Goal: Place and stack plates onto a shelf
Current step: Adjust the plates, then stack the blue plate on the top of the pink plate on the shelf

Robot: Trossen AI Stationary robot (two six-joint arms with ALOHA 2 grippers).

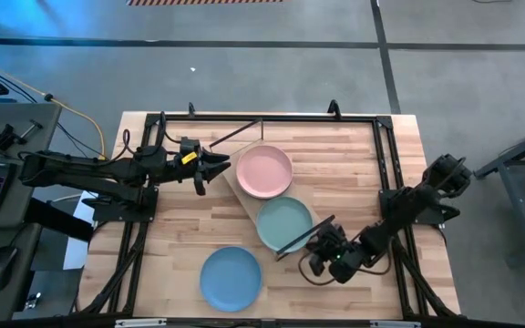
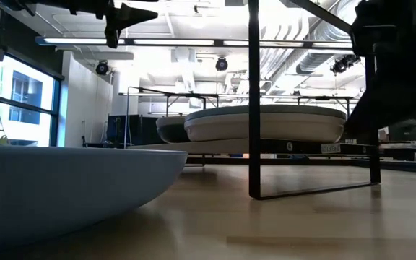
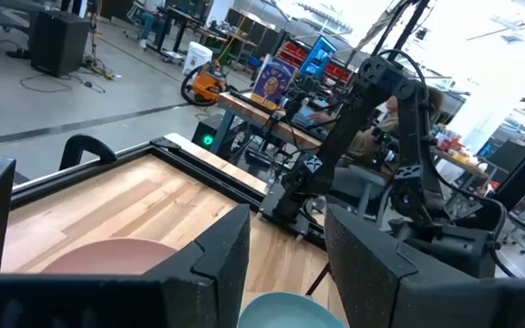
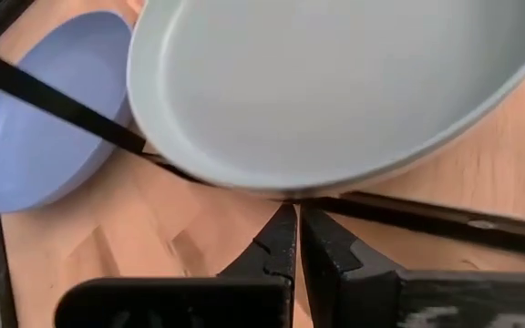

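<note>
Nearest the low camera, the light blue plate (image 2: pixel 63 189) fills the lower left of that view; from above it lies flat on the tabletop (image 1: pixel 180 232) near the front edge, left of centre, well apart from the shelf (image 1: pixel 241 193).

1. Shelf: the light wood board sits diagonally across the middle of the tabletop, raised on thin dark frame rods (image 2: pixel 254 97). 1 end points toward the far-left corner, the other toward the near-right.
2. Plates on the shelf: 2. The pink plate (image 1: pixel 264 170) rests on the far-left half of the board. The pale mint plate (image 1: pixel 283 222) rests on the near-right half, just beside the pink one; I cannot tell whether their rims touch.
3. My left gripper (image 1: pixel 219 165) hovers above the tabletop just beyond the far-left end of the shelf, beside the pink plate's rim. Its fingers (image 3: pixel 215 255) stand apart with nothing between them.
4. My right gripper (image 1: pixel 315 246) sits low at the near-right end of the shelf, just beside the mint plate's rim. Its fingers (image 4: pixel 276 241) are pressed together and hold nothing; the plate's underside and a frame rod lie directly ahead of them.
</note>
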